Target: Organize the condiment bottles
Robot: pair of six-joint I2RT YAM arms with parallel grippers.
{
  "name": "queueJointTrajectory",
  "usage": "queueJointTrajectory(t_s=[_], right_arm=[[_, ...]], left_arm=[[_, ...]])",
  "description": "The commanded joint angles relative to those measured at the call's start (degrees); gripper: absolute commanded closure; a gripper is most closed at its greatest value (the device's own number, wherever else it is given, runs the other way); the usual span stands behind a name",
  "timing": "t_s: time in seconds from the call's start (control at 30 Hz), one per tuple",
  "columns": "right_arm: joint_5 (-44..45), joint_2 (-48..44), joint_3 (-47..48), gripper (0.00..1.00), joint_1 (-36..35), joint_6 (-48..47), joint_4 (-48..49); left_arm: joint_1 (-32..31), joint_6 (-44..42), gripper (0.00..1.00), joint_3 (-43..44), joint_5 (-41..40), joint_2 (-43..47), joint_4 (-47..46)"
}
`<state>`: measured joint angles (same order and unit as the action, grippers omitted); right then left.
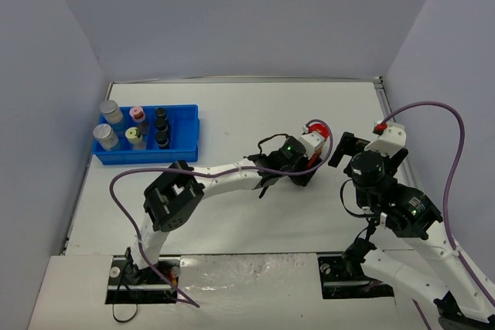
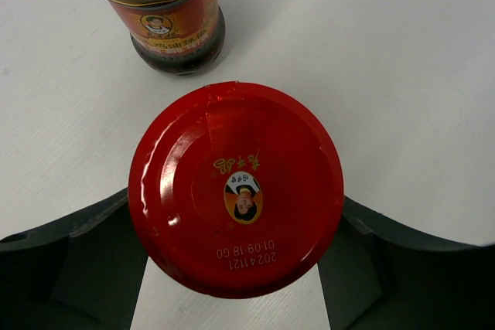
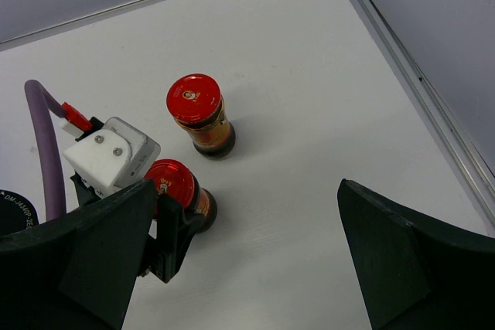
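Observation:
Two red-lidded orange-brown jars stand at the table's middle right. My left gripper (image 1: 303,169) is closing around the nearer jar (image 2: 236,191), which stands on the table and also shows in the right wrist view (image 3: 176,185). The other red-lidded jar (image 1: 317,129) stands free just beyond it, and also shows in the left wrist view (image 2: 166,13) and the right wrist view (image 3: 193,102). My right gripper (image 1: 346,148) is wide open and empty, just right of both jars. A blue tray (image 1: 147,156) at far left holds two silver-lidded jars (image 1: 110,110), a pink-capped jar (image 1: 137,113), a yellow-green-capped jar (image 1: 133,135) and three black-capped bottles (image 1: 162,126).
Grey walls close the table at the back and both sides. A raised metal edge (image 3: 418,83) runs along the right side. A purple cable (image 1: 433,110) loops above the right arm. The left arm (image 1: 224,175) stretches across the middle of the table.

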<state>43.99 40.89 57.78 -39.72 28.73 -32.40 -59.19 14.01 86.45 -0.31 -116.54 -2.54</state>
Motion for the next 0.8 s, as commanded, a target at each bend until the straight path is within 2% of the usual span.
queueJointTrajectory(t_s=[0.0, 0.27, 0.43, 0.57, 0.77], right_arm=[[2.2, 0.0, 1.5, 0.0, 0.3, 1.3, 1.3], [1.9, 0.0, 0.7, 0.0, 0.3, 1.2, 1.3], [1.0, 0.6, 0.3, 0.0, 0.4, 1.7, 1.4], [0.5, 1.0, -0.1, 0.0, 0.4, 1.6, 1.6], [-1.5, 2.3, -1.1, 0.0, 0.3, 1.3, 3.3]], left_arm=[[0.1, 0.5, 0.41, 3.1, -1.7, 2.3, -6.0], [1.0, -0.9, 0.8, -7.3, -4.9, 8.1, -13.9], [2.6, -1.7, 0.98, -13.6, -7.0, 13.3, -14.6], [5.5, -1.4, 1.0, -19.1, -7.7, 19.1, -13.8], [13.4, 1.1, 1.0, -25.6, -7.8, 30.2, -11.6]])
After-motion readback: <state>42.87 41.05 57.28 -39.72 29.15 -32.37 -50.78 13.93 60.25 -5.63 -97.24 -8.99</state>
